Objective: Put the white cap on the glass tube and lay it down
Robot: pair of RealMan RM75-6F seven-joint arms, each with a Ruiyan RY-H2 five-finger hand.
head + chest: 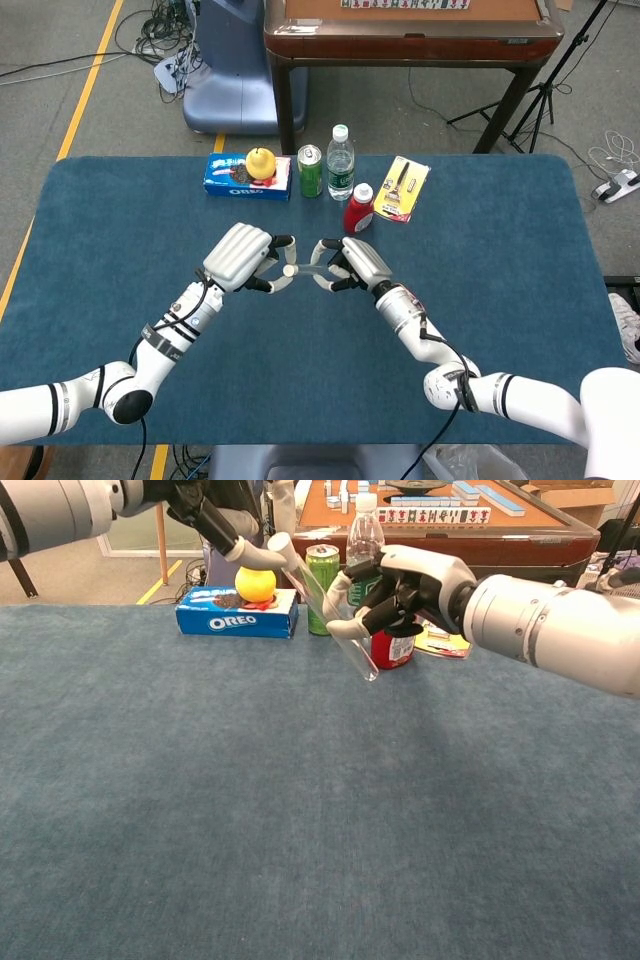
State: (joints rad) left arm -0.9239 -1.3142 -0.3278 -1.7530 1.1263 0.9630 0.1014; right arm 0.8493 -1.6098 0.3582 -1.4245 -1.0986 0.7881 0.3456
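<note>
Above the table (pixel 120 210), in front of the red bottle (pixel 359 208), the glass tube (pixel 338 630) is gripped by the right hand (pixel 400 580). The white cap (pixel 281 548), pinched by the left hand (pixel 240 257), is met at the tube's mouth; seating and laying down are judged undone.

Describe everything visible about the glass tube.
The glass tube is a clear, slender cylinder, see-through enough that the things behind it show through. It is off the table, tilted, its closed rounded end pointing down towards the blue cloth in the chest view and its upper end towards the left hand. The right hand holds it around its middle. The white cap, pinched in the left hand's fingers, sits right at its upper end; whether it is fully seated cannot be told.
</note>
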